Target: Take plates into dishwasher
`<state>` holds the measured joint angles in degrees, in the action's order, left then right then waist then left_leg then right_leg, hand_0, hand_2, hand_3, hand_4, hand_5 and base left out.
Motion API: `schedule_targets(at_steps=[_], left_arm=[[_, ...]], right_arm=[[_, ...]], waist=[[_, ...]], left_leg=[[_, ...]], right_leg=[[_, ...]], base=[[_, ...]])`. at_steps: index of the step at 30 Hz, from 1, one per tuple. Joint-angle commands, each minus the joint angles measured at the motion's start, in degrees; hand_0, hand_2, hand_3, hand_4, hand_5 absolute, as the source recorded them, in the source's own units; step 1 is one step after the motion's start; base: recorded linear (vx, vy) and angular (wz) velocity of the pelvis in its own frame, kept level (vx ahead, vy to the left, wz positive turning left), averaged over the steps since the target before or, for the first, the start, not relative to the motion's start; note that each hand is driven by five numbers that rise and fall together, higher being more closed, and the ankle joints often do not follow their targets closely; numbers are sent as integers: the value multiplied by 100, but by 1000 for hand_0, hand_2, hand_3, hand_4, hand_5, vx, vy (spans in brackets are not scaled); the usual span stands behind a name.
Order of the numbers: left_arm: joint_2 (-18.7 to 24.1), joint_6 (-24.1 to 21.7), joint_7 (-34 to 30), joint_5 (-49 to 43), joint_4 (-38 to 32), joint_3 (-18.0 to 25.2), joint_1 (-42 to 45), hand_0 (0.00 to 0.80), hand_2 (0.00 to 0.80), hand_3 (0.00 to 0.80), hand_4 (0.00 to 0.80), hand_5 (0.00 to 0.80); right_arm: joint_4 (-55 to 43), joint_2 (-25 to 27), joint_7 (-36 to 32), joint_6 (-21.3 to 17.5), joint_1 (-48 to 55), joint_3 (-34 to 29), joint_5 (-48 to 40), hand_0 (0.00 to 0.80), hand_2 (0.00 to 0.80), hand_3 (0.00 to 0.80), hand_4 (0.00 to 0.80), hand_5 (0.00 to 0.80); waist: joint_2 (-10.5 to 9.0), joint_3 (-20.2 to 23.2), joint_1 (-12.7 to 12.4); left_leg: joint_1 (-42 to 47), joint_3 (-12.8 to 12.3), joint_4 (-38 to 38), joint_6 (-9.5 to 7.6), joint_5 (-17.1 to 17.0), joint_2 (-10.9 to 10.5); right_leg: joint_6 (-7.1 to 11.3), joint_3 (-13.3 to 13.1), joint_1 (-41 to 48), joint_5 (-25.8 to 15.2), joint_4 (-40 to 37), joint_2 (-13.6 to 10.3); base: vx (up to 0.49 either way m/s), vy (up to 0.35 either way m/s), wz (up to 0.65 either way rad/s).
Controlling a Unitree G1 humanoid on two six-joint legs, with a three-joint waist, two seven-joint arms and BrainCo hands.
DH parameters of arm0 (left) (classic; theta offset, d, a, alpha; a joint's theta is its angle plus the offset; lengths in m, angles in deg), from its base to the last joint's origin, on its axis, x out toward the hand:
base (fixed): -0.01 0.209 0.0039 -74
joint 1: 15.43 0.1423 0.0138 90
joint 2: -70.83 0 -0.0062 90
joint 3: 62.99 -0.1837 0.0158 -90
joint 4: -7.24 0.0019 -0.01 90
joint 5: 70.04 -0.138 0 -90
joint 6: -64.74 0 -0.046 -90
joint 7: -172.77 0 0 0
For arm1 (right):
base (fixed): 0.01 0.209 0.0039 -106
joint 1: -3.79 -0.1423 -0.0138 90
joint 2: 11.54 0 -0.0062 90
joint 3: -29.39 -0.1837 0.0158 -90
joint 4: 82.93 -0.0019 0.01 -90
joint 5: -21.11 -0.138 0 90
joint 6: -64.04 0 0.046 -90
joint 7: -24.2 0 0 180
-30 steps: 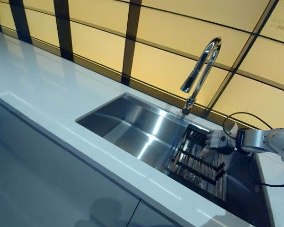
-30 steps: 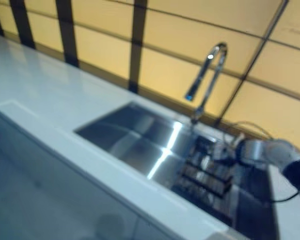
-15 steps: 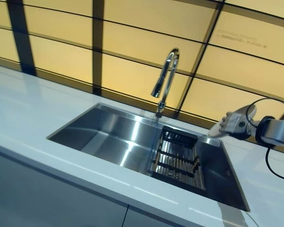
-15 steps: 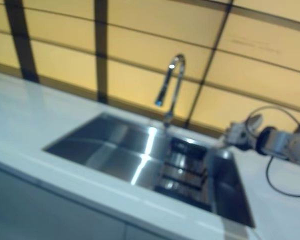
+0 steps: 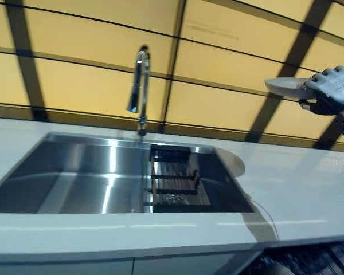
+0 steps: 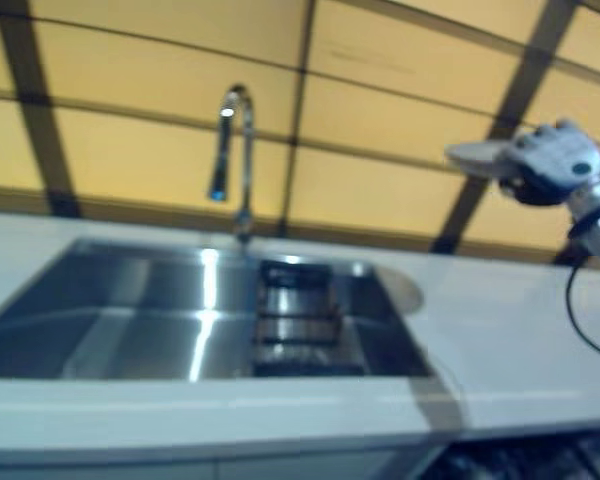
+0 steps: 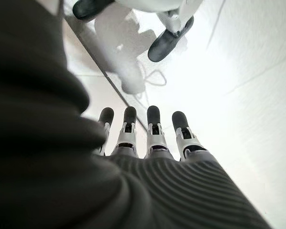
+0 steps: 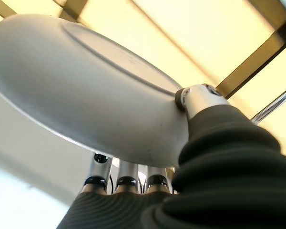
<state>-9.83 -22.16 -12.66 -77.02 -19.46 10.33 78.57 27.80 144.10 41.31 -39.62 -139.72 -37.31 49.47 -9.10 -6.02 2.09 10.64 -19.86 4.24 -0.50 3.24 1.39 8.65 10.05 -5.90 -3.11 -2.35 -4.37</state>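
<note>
The rack (image 5: 173, 184) lies in the sink (image 5: 74, 183) at its right end, below the faucet (image 5: 139, 86) behind.

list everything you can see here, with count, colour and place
plate: one, white, held up in the air at the right, over the counter
sink: one, steel, set into the counter
rack: one, dark, in the sink's right part
tap: one, chrome, behind the sink
counter: one, white, around the sink
wall: yellow panels with dark strips, behind the counter
dishwasher rack: one, dark, partly seen below the counter's front edge at the right
right hand: one, fingers pinching the plate
left hand: one, fingers straight, holding nothing, seen only in its wrist view
</note>
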Motion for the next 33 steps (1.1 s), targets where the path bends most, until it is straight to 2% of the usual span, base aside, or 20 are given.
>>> schedule_targets(at_steps=[1,3,5,8,9,10,12,15,16,18,19,21,23,25,28,33], left_arm=[[115,-94,-45,-93,91,28,-205,0,0,0,0,0],[119,-152,-77,-16,109,-43,-315,0,0,0,0,0],[121,-179,-94,10,125,-56,-366,0,0,0,0,0],[94,-261,-153,-42,133,-94,-456,0,0,0,0,0],[92,-265,-156,-56,132,-95,-459,0,0,0,0,0],[82,-252,-153,-70,121,-113,-467,0,0,0,0,0],[84,-219,-171,-101,122,-98,-507,0,0,0,0,0],[77,-154,-132,-95,133,-42,-572,0,0,0,0,0],[75,-166,-129,-138,172,-21,-613,0,0,0,0,0],[39,-157,-77,-192,191,19,-665,0,0,0,0,0],[-11,-178,-1,-173,198,38,-654,0,0,0,0,0],[-80,-241,6,-187,217,48,-623,0,0,0,0,0],[-310,-429,-31,-239,218,-27,-561,0,0,0,0,0],[-535,-587,-12,-244,216,-116,-537,0,0,0,0,0],[-698,-642,-83,-299,169,-204,-503,0,0,0,0,0],[-692,-675,-102,-511,141,-403,-562,0,0,0,0,0]], right_arm=[[23,100,281,610,-114,-737,-1432,800,800,800,800,800],[-109,-163,243,619,239,-1227,-1773,800,800,800,800,800],[-179,-279,242,620,411,-1397,-1757,800,800,800,800,800],[-416,-505,123,739,702,-1596,-1632,800,800,800,800,800],[-435,-515,115,743,719,-1611,-1623,800,800,800,800,800],[-489,-550,66,778,755,-1610,-1618,800,800,800,800,800],[-564,-592,-4,774,817,-1614,-1640,800,800,800,800,800],[-653,-696,-102,740,987,-1681,-1791,800,800,800,800,800],[-668,-713,-107,730,1104,-1732,-1880,800,800,800,800,800],[-734,-755,-97,671,1428,-1920,-2068,800,800,800,800,800],[-795,-820,-130,662,1591,-2022,-2158,800,800,800,800,800],[-901,-900,-198,721,1784,-2175,-2316,800,800,800,800,800],[-1048,-1177,-295,882,1882,-2277,-2108,800,800,800,800,800],[-1093,-1436,-335,952,1975,-2314,-1738,800,800,800,800,800],[-1182,-1657,-401,989,2237,-2397,-1663,800,800,800,800,800],[-1154,-2019,-426,974,2552,-2395,-1800,800,800,800,800,800]], waist=[[191,79,-146],[254,172,-216],[258,219,-252],[223,386,-289],[220,393,-290],[229,434,-271],[232,471,-221],[245,516,-106],[243,524,-68],[222,507,-41],[235,448,5],[264,365,34],[320,255,80],[376,183,112],[479,129,170],[629,82,306]], left_leg=[[-377,928,-45,-117,116,-81],[-478,658,-37,-107,55,25],[-536,530,-45,-85,28,70],[-671,157,-41,-23,-56,172],[-673,128,-39,-19,-60,179],[-608,124,1,21,40,205],[-610,-40,10,38,14,265],[-620,-239,20,82,-56,401],[-650,-268,7,108,-95,452],[-705,-297,-19,183,-217,537],[-713,-298,-24,273,-299,632],[-734,-266,-21,400,-412,736],[-943,-212,-25,567,-633,816],[-1100,-162,-28,638,-756,838],[-1188,-147,-31,686,-831,873],[-1146,-207,-19,734,-840,909]], right_leg=[[173,50,412,-508,715,-511],[170,221,796,-426,848,-751],[202,271,973,-425,817,-863],[364,434,1344,-573,633,-1146],[374,447,1356,-585,624,-1161],[478,437,1434,-558,623,-1198],[515,478,1431,-572,600,-1223],[498,453,1391,-356,577,-1080],[450,428,1390,-146,545,-938],[373,553,1377,40,404,-754],[330,522,1339,178,315,-622],[224,463,1334,296,200,-463],[19,272,1426,405,30,-278],[-117,186,1527,488,-55,-160],[-216,191,1570,560,-69,-96],[-253,213,1515,588,-54,-77]], base=[[-163,-48,-60],[-173,-86,-58],[-129,-92,-72],[-173,-203,-119],[-77,-217,-156],[-54,-175,-149],[-145,-256,-112],[-208,-329,-71],[-205,-424,-81],[-218,-470,-61],[-225,-465,-45],[-213,-374,-17],[-218,-250,-14],[-171,-172,14],[-128,-107,21],[-94,-6,3]])
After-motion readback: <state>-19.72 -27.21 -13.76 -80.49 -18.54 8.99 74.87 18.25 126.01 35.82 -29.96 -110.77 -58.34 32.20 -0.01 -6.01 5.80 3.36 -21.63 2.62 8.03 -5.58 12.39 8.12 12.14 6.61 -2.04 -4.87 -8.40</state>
